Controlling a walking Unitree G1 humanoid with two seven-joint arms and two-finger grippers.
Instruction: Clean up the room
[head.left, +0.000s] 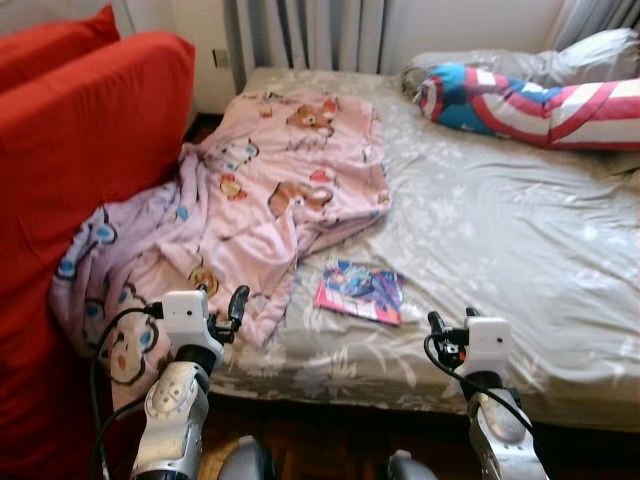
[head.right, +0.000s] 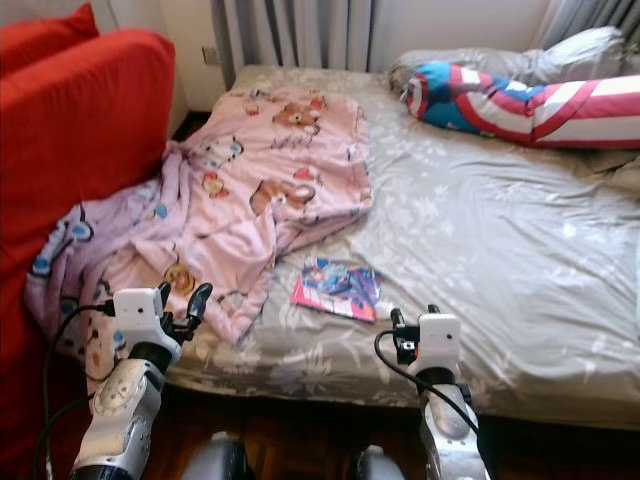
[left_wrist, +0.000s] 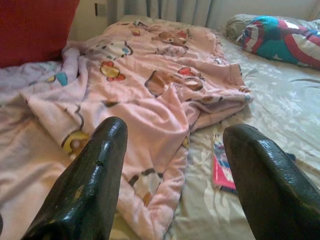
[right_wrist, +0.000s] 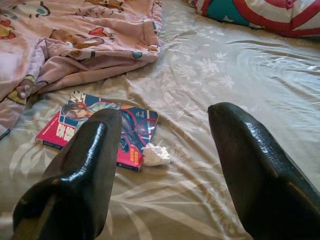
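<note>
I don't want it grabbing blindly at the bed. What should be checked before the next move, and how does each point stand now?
1. Left gripper open and empty: ok.
2. Right gripper open and empty: ok.
3. Book lies flat on the bed sheet, uncovered by the pink blanket: ok.
4. Crumpled white scrap touches the book's edge, could be caught along: not ok.
5. Blanket hangs off the bed edge against the red sofa: not ok.
6. Which item goes first: cannot tell.

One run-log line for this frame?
left tool open, over pink blanket | right tool open, near book | crumpled tissue beside book | nothing held
</note>
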